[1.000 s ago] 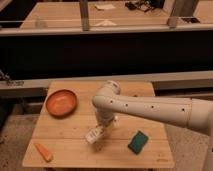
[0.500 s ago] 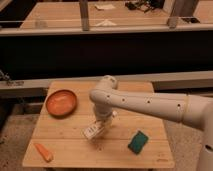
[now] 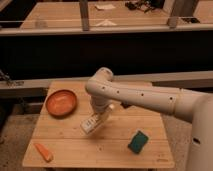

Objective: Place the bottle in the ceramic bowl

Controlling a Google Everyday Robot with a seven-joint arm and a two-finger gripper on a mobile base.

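One white arm [image 3: 145, 97] reaches in from the right edge across a pale wooden surface [image 3: 65, 137], bends at a rounded elbow above the middle of the boards and turns downward. Its fingers [image 3: 104, 112] hang just below that elbow, over the centre of the surface, drawn almost fully together and clamped on the upper end of the bottle [image 3: 90, 124]. The bottle, whitish with a pale label, is tilted, its free end pointing down and to the left; whether that end touches the boards or hangs just clear of them cannot be told. The ceramic bowl [image 3: 61, 102], round, shallow and orange-brown, stands near the far left corner of the surface, up and to the left of the bottle and apart from it. A slim orange object [image 3: 43, 152], shaped like a carrot, lies near the front left corner. A green sponge [image 3: 138, 142] lies on the front right part, well apart from the bottle. Behind the surface runs a pale grey ledge [image 3: 170, 79] under a dark wall, with another wooden tabletop [image 3: 60, 12] beyond
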